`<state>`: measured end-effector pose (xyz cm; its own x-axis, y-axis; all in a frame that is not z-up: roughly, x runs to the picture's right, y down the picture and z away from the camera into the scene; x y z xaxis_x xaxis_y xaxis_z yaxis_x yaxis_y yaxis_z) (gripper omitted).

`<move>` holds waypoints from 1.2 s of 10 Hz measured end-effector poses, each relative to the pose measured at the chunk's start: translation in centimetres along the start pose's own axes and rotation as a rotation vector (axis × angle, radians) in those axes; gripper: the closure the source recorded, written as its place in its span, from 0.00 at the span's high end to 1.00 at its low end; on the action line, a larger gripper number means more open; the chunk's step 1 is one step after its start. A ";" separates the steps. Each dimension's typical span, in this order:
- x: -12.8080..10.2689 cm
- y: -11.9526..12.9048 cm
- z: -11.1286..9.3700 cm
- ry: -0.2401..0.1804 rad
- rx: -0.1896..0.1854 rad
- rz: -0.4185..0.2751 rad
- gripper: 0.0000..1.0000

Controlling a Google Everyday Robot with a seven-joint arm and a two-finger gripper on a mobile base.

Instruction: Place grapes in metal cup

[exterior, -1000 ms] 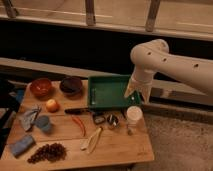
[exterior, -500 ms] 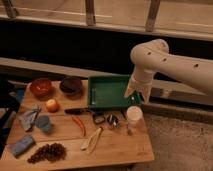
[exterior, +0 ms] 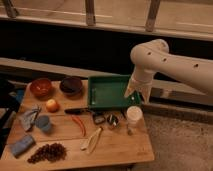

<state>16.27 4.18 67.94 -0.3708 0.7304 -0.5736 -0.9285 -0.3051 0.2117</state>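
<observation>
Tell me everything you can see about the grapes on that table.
The grapes are a loose bunch of small, round, dark reddish-purple berries, lying on the wooden table near its front left corner. Nothing holds them. A blue-grey block lies just left of them, seemingly apart. The metal cup stands further right. The pincer hangs well away, by the right edge of the green tray.

End effector (exterior: 137, 93) above green tray (exterior: 107, 103) rim; white cup (exterior: 133, 114) slightly apart from metal cup (exterior: 112, 120); bare table (exterior: 116, 146) beside grapes (exterior: 47, 152)
</observation>
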 end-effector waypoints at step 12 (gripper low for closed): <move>2.5 5.9 1.9 -0.017 0.080 -0.155 0.65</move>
<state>9.85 5.38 69.28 -0.2223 0.7755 -0.5909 -0.9730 -0.1383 0.1845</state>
